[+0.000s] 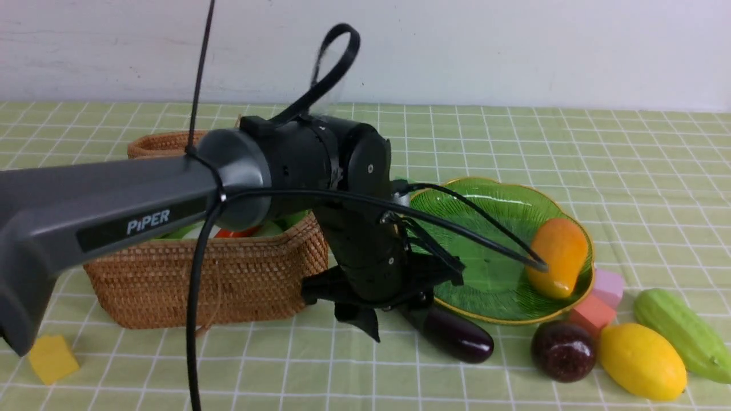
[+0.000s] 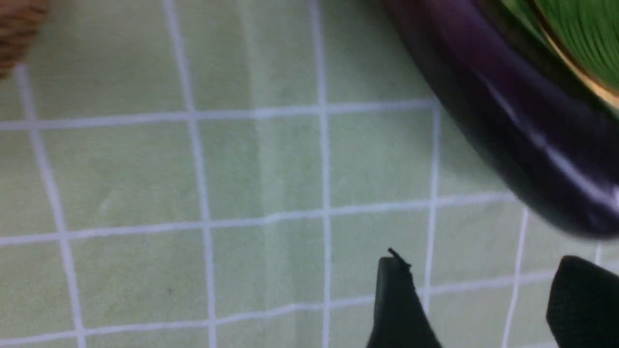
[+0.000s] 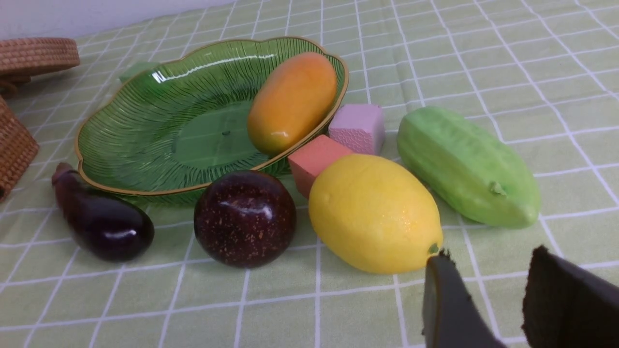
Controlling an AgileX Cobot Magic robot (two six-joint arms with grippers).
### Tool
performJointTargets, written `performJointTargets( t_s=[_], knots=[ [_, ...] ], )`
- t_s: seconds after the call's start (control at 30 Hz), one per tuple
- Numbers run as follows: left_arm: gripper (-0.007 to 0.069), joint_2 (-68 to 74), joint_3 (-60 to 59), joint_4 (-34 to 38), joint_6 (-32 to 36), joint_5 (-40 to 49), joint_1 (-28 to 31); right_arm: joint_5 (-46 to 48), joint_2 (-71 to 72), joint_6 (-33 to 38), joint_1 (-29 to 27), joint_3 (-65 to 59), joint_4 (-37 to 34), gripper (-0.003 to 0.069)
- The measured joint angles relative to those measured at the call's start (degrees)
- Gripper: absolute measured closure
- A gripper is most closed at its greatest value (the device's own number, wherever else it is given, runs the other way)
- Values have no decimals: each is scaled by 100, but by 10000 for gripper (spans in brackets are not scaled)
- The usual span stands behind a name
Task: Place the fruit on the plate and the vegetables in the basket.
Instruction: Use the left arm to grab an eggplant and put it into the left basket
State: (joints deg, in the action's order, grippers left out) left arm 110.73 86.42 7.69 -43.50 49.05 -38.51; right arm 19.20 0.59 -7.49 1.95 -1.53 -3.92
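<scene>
The mango (image 1: 559,257) lies in the green plate (image 1: 491,285). In front of the plate on the cloth are the eggplant (image 1: 457,337), the dark purple ball (image 1: 562,349), the lemon (image 1: 639,359) and the green gourd (image 1: 682,334). My left gripper (image 1: 388,311) points down beside the eggplant's stem end. In the left wrist view the left gripper (image 2: 483,270) is open over bare cloth, and the eggplant (image 2: 508,121) lies just past its tips. My right gripper (image 3: 491,261) is open and empty, close to the lemon (image 3: 375,212).
The wicker basket (image 1: 200,274) stands left of the plate, with orange-red and white pieces (image 1: 237,232) showing inside under my left arm. A pink cube (image 1: 608,285) and an orange-red cube (image 1: 591,313) sit by the plate's rim. A yellow cube (image 1: 51,357) lies front left.
</scene>
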Motion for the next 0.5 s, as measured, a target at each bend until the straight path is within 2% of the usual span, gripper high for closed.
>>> performJointTargets(
  t_s=[0.03,0.07,0.17,0.33,0.5],
  knots=[
    [220,0,0,-88,-111,-30,0,0,0,0,0,0,0,417],
    [220,8,0,-396,-859,-256,0,0,0,0,0,0,0,417],
    [220,45,0,-769,-1643,-609,0,0,0,0,0,0,0,417],
    [220,226,5,-844,-1906,-905,0,0,0,0,0,0,0,417],
    [220,567,5,-533,-2021,-945,17,-6,0,0,0,0,0,417]
  ],
)
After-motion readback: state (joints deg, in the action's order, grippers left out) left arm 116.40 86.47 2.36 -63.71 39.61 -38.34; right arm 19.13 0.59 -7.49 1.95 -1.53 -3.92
